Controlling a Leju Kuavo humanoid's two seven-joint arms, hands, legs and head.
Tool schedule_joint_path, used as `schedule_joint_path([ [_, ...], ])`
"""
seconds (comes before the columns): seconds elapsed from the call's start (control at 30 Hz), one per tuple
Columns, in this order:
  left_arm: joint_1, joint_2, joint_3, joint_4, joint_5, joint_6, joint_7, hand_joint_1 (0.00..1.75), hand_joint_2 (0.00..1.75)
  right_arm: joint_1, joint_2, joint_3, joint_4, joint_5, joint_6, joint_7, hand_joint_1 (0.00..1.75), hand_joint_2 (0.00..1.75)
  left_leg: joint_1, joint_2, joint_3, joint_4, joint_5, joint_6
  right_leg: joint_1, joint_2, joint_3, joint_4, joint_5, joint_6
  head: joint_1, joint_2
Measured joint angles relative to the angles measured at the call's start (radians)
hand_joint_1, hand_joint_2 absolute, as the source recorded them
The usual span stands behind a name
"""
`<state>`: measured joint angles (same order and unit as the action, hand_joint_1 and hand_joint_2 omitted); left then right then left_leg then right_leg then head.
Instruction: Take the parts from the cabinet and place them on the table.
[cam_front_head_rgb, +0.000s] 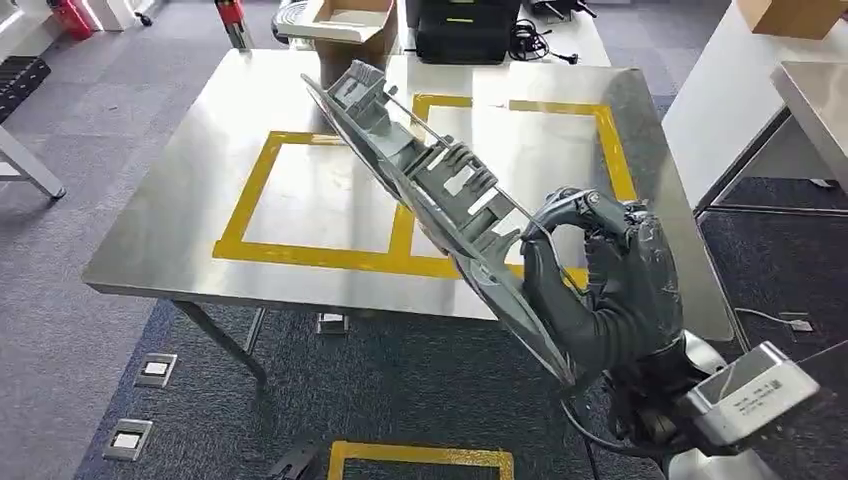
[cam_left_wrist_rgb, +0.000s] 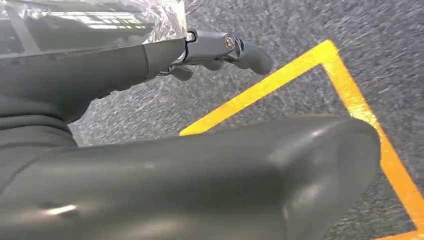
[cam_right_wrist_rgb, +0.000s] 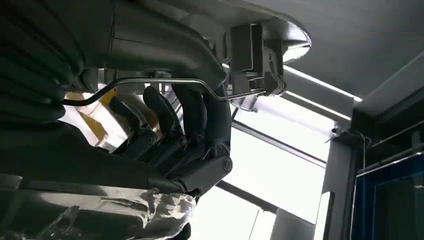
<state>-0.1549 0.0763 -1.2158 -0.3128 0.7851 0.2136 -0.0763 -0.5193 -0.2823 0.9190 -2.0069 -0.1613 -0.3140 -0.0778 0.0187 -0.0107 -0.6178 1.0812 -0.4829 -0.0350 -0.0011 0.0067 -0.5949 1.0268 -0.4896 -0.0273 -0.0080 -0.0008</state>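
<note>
Grey part (cam_front_head_rgb: 430, 190) in right robot hand (cam_front_head_rgb: 600, 290)

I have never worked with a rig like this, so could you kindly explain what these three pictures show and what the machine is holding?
It is a two-armed humanoid robot. The head view looks down from its body at a steel table marked with yellow tape rectangles. Its right hand grips a long grey plastic part, held tilted above the table. The right wrist view sits just behind that hand, showing its fingers wrapped round the part from underneath. The left wrist view shows the left hand hanging over grey carpet with a yellow floor marking; it appears to hold nothing.
</note>
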Motion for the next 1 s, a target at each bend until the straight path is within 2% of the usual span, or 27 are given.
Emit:
schedule_joint_path([
  [0.03,0.0,0.0,0.0,0.0,0.0,0.0,-0.001,0.0,1.75,-0.002,0.0,0.0,0.0,0.0,0.0,-0.001,1.75,1.75,-0.002,-0.002,0.012,-0.019,0.002,0.004,0.004,0.001,-0.003,0.01,-0.003,0.004,0.0,0.0],
  [0.07,-0.003,0.0,0.0,0.0,-0.001,0.0,0.0,0.0,1.75,-0.002,0.001,-0.001,0.0,0.0,-0.001,-0.003,1.75,1.75,-0.004,-0.002,0.016,-0.029,-0.014,0.021,0.004,0.002,-0.011,0.011,-0.001,0.009,-0.001,0.0],
  [0.13,0.001,0.0,0.0,0.0,-0.001,0.0,0.0,0.0,1.75,0.003,0.0,-0.001,0.0,0.0,0.0,-0.002,1.75,1.75,-0.005,-0.003,0.014,-0.029,-0.014,0.029,0.003,0.0,-0.01,0.005,0.002,0.015,0.002,0.0],
  [0.17,0.001,-0.002,0.0,0.0,-0.001,0.0,0.0,0.0,1.75,0.002,0.0,-0.002,0.0,0.0,0.0,-0.002,1.75,1.75,0.003,-0.003,0.018,-0.036,-0.012,0.038,0.003,0.0,-0.012,0.009,-0.006,0.022,0.0,0.0],
  [0.2,0.0,0.0,0.0,0.0,-0.001,0.0,0.0,0.0,1.75,0.001,0.0,-0.002,0.0,0.0,-0.001,-0.002,1.75,1.75,0.003,-0.003,0.02,-0.037,-0.011,0.043,0.003,-0.001,-0.018,0.025,-0.019,0.028,0.005,0.0],
  [0.23,-0.002,0.0,0.0,0.0,-0.001,0.001,-0.001,0.0,1.75,0.0,0.0,-0.003,0.0,0.0,-0.001,-0.002,1.75,1.75,0.004,-0.002,0.02,-0.037,-0.012,0.049,0.0,-0.001,-0.042,0.072,-0.042,0.033,0.011,0.0],
  [0.3,-0.003,0.0,0.0,0.0,-0.001,0.0,-0.001,0.0,1.75,0.003,0.0,-0.003,0.0,0.0,-0.002,-0.003,1.75,1.75,0.003,-0.002,0.02,-0.037,-0.015,0.054,-0.005,-0.002,-0.127,0.23,-0.104,0.04,0.014,0.0],
  [0.33,-0.002,0.0,0.0,0.0,-0.001,0.0,-0.001,0.0,1.75,0.004,0.0,-0.003,0.0,0.0,-0.002,-0.003,1.75,1.75,0.002,-0.002,0.021,-0.037,-0.017,0.056,-0.005,-0.002,-0.166,0.293,-0.118,0.041,0.015,0.0],
  [0.37,-0.001,0.0,0.0,0.0,-0.001,0.0,0.0,0.0,1.75,0.005,0.0,-0.003,0.0,0.0,-0.002,-0.002,1.75,1.75,0.002,-0.002,0.022,-0.037,-0.018,0.057,-0.005,-0.002,-0.183,0.31,-0.106,0.04,0.015,0.0],
  [0.4,-0.001,0.0,0.0,0.0,-0.001,0.001,-0.001,0.0,1.75,0.006,0.0,-0.003,0.0,0.0,-0.002,-0.002,1.75,1.75,0.002,-0.003,0.026,-0.037,-0.021,0.056,-0.005,-0.001,-0.177,0.284,-0.075,0.038,0.015,0.0],
  [0.47,-0.001,0.0,0.0,0.0,-0.001,0.001,-0.001,0.0,1.75,0.005,0.0,-0.003,0.0,0.0,-0.002,-0.002,1.75,1.75,0.001,-0.007,0.037,-0.037,-0.028,0.052,-0.003,-0.001,-0.112,0.13,0.025,0.024,0.017,0.0],
  [0.5,-0.001,0.0,0.0,0.0,-0.001,0.001,-0.001,0.0,1.75,0.004,0.0,-0.004,0.0,0.0,-0.002,-0.002,1.75,1.75,0.001,-0.007,0.042,-0.037,-0.032,0.049,0.0,-0.001,-0.078,0.047,0.062,0.015,0.018,0.0],
  [0.53,-0.001,-0.002,0.001,0.0,-0.001,0.001,-0.001,0.0,1.75,0.004,0.0,-0.004,0.0,0.0,-0.002,-0.003,1.75,1.75,-0.003,-0.007,0.039,-0.039,-0.034,0.044,0.006,-0.002,-0.065,0.039,0.045,0.009,0.017,0.0],
  [0.57,-0.002,-0.002,0.001,0.0,-0.001,0.001,0.0,0.0,1.75,0.002,0.0,-0.004,0.0,0.0,-0.002,-0.003,1.75,1.75,0.0,-0.008,0.037,-0.039,-0.034,0.039,0.01,-0.002,-0.06,0.017,0.043,0.006,0.018,0.0],
  [0.63,0.0,-0.003,0.001,0.0,-0.002,0.0,0.0,0.0,1.75,0.002,0.0,-0.005,0.0,-0.001,-0.002,-0.002,1.75,1.75,0.003,-0.005,0.038,-0.045,-0.034,0.026,0.012,0.0,-0.06,0.014,0.033,0.0,0.021,0.0],
  [0.67,-0.001,-0.003,0.001,0.0,-0.002,0.0,0.0,0.0,1.75,0.002,0.0,-0.005,0.0,-0.001,-0.001,-0.002,1.75,1.75,0.001,-0.005,0.042,-0.049,-0.034,0.019,0.011,0.0,-0.056,0.004,0.035,-0.004,0.021,0.0],
  [0.7,-0.002,-0.002,0.001,0.0,-0.002,0.001,0.0,0.0,1.75,0.004,0.0,-0.005,0.001,-0.001,-0.001,-0.001,1.75,1.75,0.002,-0.004,0.036,-0.042,-0.045,0.016,0.001,-0.003,-0.044,-0.01,0.039,-0.007,0.019,0.0],
  [0.73,-0.001,-0.003,0.0,0.0,-0.002,0.0,0.0,0.0,1.75,0.003,0.0,-0.005,0.001,-0.001,-0.001,-0.002,1.75,1.75,0.001,-0.002,0.029,-0.009,-0.066,0.014,0.001,-0.004,-0.035,-0.016,0.037,-0.012,0.016,0.0],
  [0.8,0.0,-0.002,0.0,0.0,-0.002,0.0,0.0,0.0,1.75,0.004,0.0,-0.005,0.003,-0.001,-0.002,-0.002,1.75,1.75,0.001,-0.002,-0.035,0.133,-0.133,0.011,0.002,-0.006,-0.027,-0.017,0.033,-0.018,0.01,0.0],
  [0.83,0.001,-0.001,0.0,0.0,-0.002,0.0,0.0,0.0,1.75,0.005,0.0,-0.005,0.004,-0.001,-0.002,-0.002,1.75,1.75,0.001,-0.002,-0.069,0.2,-0.153,0.008,0.002,-0.005,-0.025,-0.016,0.03,-0.02,0.01,0.0],
  [0.87,0.003,0.0,0.0,0.0,-0.002,0.0,0.0,0.0,1.75,0.006,0.0,-0.005,0.005,-0.001,-0.001,-0.002,1.75,1.75,0.001,-0.002,-0.092,0.236,-0.152,0.006,0.002,-0.004,-0.022,-0.015,0.027,-0.02,0.009,0.0],
  [0.9,0.003,0.0,0.0,0.0,-0.002,0.0,0.0,0.0,1.75,0.007,0.0,-0.005,0.006,-0.002,-0.001,-0.001,1.75,1.75,0.001,-0.002,-0.093,0.224,-0.124,0.004,0.002,-0.003,-0.019,-0.012,0.023,-0.019,0.008,0.0],
  [0.93,0.002,0.001,0.0,0.0,-0.002,0.0,0.0,0.0,1.75,0.007,0.0,-0.005,0.006,-0.002,-0.001,-0.001,1.75,1.75,0.001,-0.001,-0.076,0.171,-0.077,0.003,0.002,-0.001,-0.014,-0.009,0.018,-0.018,0.005,0.0],
  [1.0,0.001,0.002,0.0,0.0,-0.002,0.0,0.0,0.0,1.75,0.006,0.0,-0.005,0.006,-0.001,-0.001,0.001,1.75,1.75,0.001,-0.001,-0.013,0.012,0.021,0.008,0.002,0.0,-0.003,0.0,0.004,-0.011,0.001,0.0],
])
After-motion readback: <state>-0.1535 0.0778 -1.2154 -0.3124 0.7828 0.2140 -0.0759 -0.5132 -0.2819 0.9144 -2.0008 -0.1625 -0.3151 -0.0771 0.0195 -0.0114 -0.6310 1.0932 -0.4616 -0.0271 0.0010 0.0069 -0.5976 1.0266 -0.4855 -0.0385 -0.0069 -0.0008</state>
